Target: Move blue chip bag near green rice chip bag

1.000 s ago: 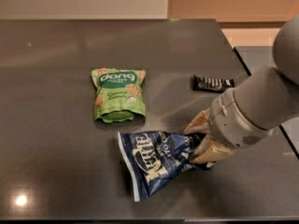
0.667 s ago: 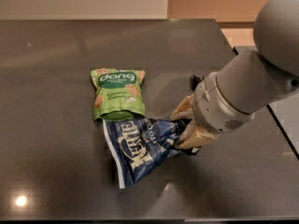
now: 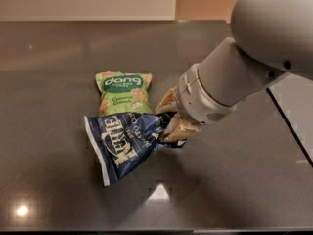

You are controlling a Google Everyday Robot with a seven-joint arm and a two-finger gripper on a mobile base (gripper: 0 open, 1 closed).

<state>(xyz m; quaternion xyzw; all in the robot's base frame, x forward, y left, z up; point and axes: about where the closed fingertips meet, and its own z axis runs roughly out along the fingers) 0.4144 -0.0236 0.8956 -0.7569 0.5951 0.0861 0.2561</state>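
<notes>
The blue chip bag (image 3: pixel 124 143), its right end in the opening gripper (image 3: pixel 170 121), is touching the green rice chip bag (image 3: pixel 122 93) — release is under way.

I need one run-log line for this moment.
gripper: jaws opening on blue chip bag, right end | bag: against green rice chip bag

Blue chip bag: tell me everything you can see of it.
The blue chip bag is a crinkly navy pouch with white Kettle lettering. It is tilted above the dark table, its free end pointing lower left. Its right end is bunched in the opening gripper. Its upper edge meets the bottom of the green rice chip bag.
</notes>
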